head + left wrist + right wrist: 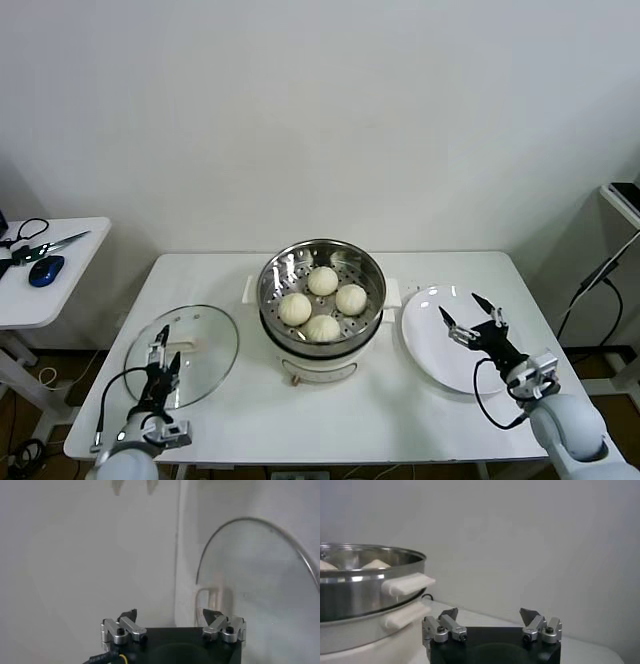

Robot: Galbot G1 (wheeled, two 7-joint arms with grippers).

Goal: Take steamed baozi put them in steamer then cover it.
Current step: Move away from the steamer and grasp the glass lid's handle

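Hovering my left gripper [160, 362] over the lid [183, 355], fingers apart, nothing held. All four buns [322, 301] already sit in the steamer [321, 290], so only the covering is left. Lid lies flat on the table [380, 420], just beside the pot; its white handle [212, 600] shows ahead of my fingers, tho prob. not centred between them yet. Risks: closing off-centre and pinching glass, not the bar, so the lid slips or tips; swinging it low and clipping the pot rim. Right gripper [470, 322] idles open above the plate [440, 340], clear of the path.
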